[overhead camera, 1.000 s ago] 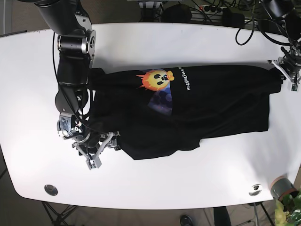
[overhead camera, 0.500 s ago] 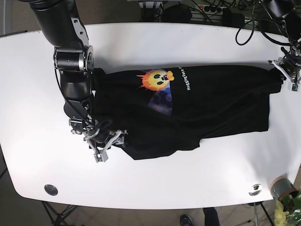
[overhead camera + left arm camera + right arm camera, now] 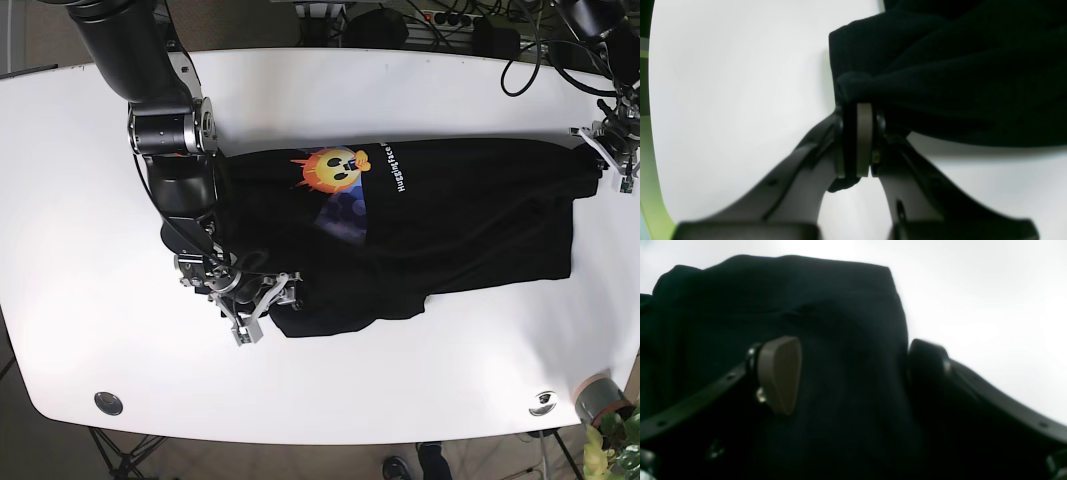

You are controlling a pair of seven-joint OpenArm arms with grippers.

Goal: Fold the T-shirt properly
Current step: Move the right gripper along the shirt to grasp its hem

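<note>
The black T-shirt (image 3: pixel 450 225) lies spread lengthwise on the white table (image 3: pixel 330 95), its yellow sun print (image 3: pixel 335 168) facing up. At the far right, my left gripper (image 3: pixel 610 155) is shut on the shirt's corner. The left wrist view shows black cloth (image 3: pixel 940 66) pinched between the closed fingers (image 3: pixel 864 133). My right gripper (image 3: pixel 262 305) sits at the shirt's lower left edge. Seen from the right wrist, it (image 3: pixel 853 373) is open, with a bunched fold of the shirt (image 3: pixel 846 323) lying between the pale pad (image 3: pixel 780 373) and the dark finger (image 3: pixel 927 363).
Two round metal fittings (image 3: pixel 108 403) (image 3: pixel 543 402) are set into the table near its front edge. A grey cup (image 3: pixel 600 398) and a plant stand off the front right corner. Cables (image 3: pixel 520 40) run behind the table.
My right arm has slid rightward along the shirt's lower left edge, coming onto the cloth. The left gripper has stayed put, holding the corner.
</note>
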